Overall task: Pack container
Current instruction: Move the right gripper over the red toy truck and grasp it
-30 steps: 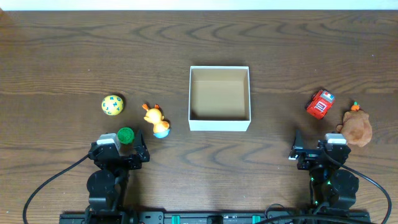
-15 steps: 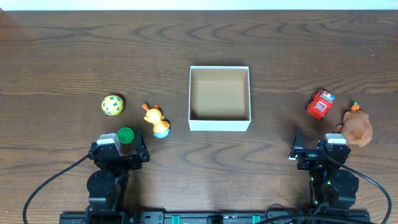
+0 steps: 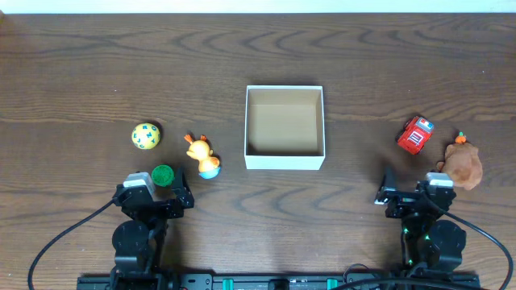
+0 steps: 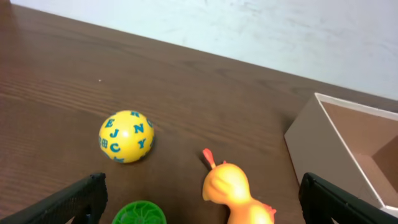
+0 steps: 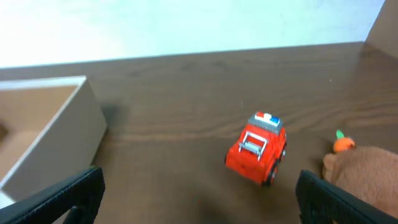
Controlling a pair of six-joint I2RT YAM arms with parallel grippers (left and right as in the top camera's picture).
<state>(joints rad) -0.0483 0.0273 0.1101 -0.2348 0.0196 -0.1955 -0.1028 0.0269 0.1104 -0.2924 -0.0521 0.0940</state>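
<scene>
The container point(image 3: 284, 162), a square white-walled box with a bare brown inside, stands mid-table; it also shows in the left wrist view point(image 4: 314, 146) and the right wrist view point(image 5: 59, 134). Left of it lie a yellow letter ball point(image 3: 146, 135) point(image 4: 125, 136), an orange duck point(image 3: 202, 155) point(image 4: 235, 193) and a green wheel-like disc point(image 3: 163, 174) point(image 4: 140, 214). Right of it lie a red toy truck point(image 3: 415, 134) point(image 5: 257, 148) and a brown plush point(image 3: 463, 165) point(image 5: 367, 171). My left gripper point(image 3: 155, 196) point(image 4: 200, 204) is open and empty just in front of the disc and duck. My right gripper point(image 3: 411, 196) point(image 5: 199, 194) is open and empty in front of the truck.
A small orange piece point(image 3: 460, 138) point(image 5: 342, 144) sits at the plush's far end. The dark wooden table point(image 3: 97, 64) runs to a pale wall at the back. Cables trail from both arm bases at the near edge.
</scene>
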